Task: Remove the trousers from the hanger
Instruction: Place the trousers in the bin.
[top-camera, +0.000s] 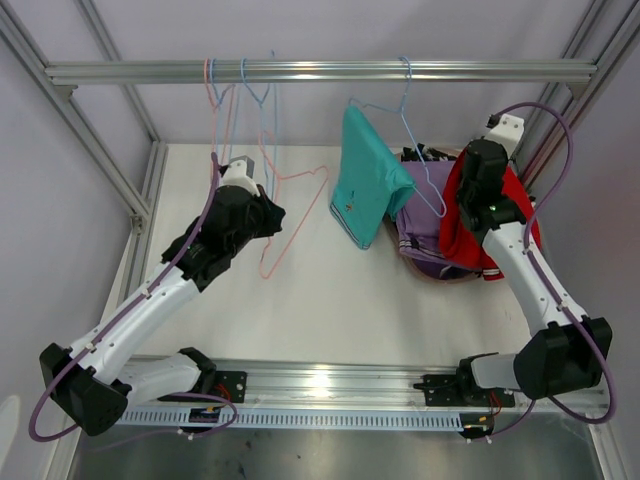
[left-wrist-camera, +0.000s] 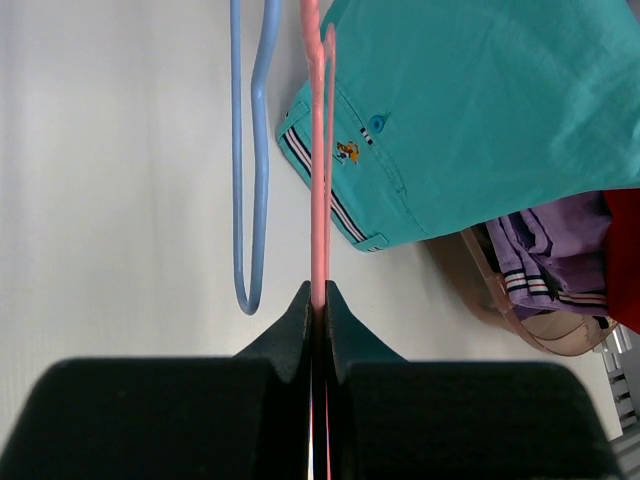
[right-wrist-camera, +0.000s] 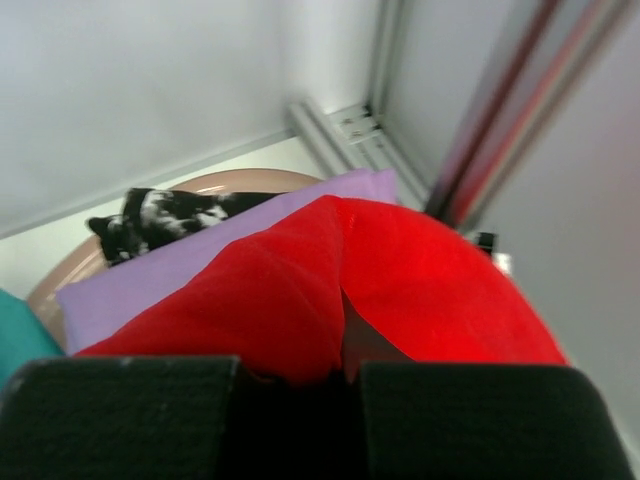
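Fingers (left-wrist-camera: 292, 325) of left gripper (left-wrist-camera: 318, 298) pinching pink hanger (left-wrist-camera: 319, 180) wire; right gripper (right-wrist-camera: 345, 368) clamping red trousers (right-wrist-camera: 420, 280) by basket (right-wrist-camera: 55, 280); teal trousers (top-camera: 365, 180) hanging on blue hanger (top-camera: 406, 95) from rail (top-camera: 480, 71), between both arms.

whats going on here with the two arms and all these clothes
The left hand is pinched shut on an empty pink hanger. The right hand grips the red trousers above the basket of other clothes. The teal trousers hang on a blue hanger on the rail.

Hangers (top-camera: 243, 78) on rail (top-camera: 320, 72) at left, hung trousers (top-camera: 365, 185) at centre, basket (left-wrist-camera: 492, 290) of heaped trousers (top-camera: 430, 215) right.
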